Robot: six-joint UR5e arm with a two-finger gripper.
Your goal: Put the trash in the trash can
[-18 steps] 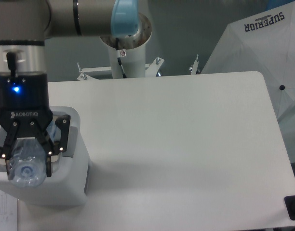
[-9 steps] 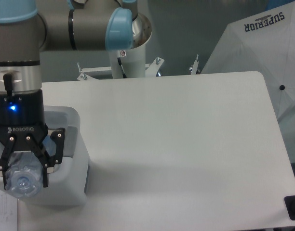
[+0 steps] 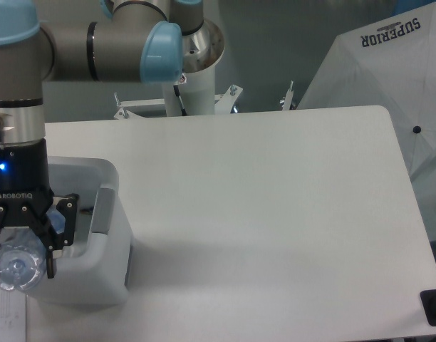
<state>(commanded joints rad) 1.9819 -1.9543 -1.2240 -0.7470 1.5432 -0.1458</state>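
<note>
Gripper (image 3: 17, 251) hangs at the counter's (image 3: 275, 199) left edge, clenched on the clear bottle (image 3: 17, 262), whose base faces the camera, long axis roughly toward the lens. The white trash can (image 3: 104, 242) sits directly beneath and just right of it; the bottle overhangs the can's left rim.

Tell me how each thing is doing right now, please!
hand: shut on the bottle, above the trash can's left edge.
bottle: held in the hand, base facing the camera, not dropped yet.
trash can: upright, top open, grey tab on its right rim.
table: white, bare where it shows.
</note>
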